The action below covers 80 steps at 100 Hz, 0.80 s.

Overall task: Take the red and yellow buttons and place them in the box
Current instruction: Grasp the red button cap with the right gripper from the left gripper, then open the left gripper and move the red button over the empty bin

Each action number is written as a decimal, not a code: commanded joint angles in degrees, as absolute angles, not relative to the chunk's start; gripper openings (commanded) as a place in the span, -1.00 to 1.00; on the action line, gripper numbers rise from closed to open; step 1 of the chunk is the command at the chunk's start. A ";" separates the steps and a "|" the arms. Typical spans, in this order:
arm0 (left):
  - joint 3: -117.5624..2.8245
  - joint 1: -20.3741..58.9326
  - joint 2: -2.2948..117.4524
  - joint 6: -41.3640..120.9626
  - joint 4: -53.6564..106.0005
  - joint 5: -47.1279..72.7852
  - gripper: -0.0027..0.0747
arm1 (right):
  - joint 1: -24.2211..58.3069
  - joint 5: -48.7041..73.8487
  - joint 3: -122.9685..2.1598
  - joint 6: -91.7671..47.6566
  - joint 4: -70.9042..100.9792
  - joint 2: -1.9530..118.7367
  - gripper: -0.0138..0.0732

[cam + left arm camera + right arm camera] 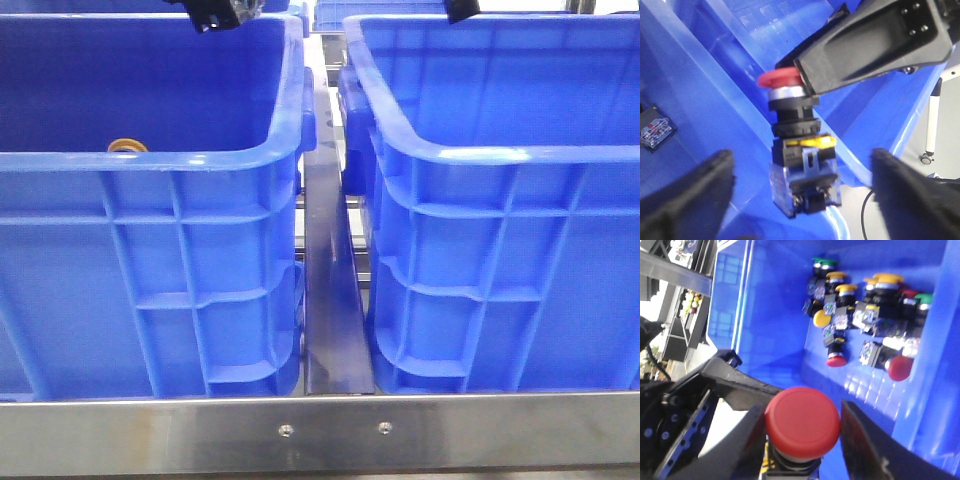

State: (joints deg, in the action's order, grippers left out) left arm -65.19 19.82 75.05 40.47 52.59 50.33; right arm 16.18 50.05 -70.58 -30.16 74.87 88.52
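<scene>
Right gripper (802,411) jaws clenched on glossy red domed push-button (802,427) cap. Left gripper (800,197) jaws released. Risk: shallow cap grip slips, and button drops outside deep blue plastic crate (700,75).

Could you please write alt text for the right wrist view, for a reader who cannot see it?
A red button sits clamped between the right gripper fingers above a blue crate. A pile of red, yellow and green buttons lies on the crate floor.
</scene>
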 commanded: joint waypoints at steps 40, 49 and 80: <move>-70.52 20.31 70.52 40.73 55.92 49.59 0.58 | 15.75 42.60 -72.59 -36.79 78.47 86.62 -0.46; -70.52 20.31 70.26 40.73 55.92 49.73 0.58 | 15.75 40.26 -72.59 -40.18 78.47 86.62 -0.46; -70.52 20.31 70.26 40.73 55.92 49.85 0.58 | 14.70 33.09 -72.59 -51.56 78.41 85.27 -0.46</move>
State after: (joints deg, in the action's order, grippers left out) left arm -68.59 19.82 71.95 40.47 52.59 51.19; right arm 15.94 35.41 -70.58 -48.11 74.98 88.52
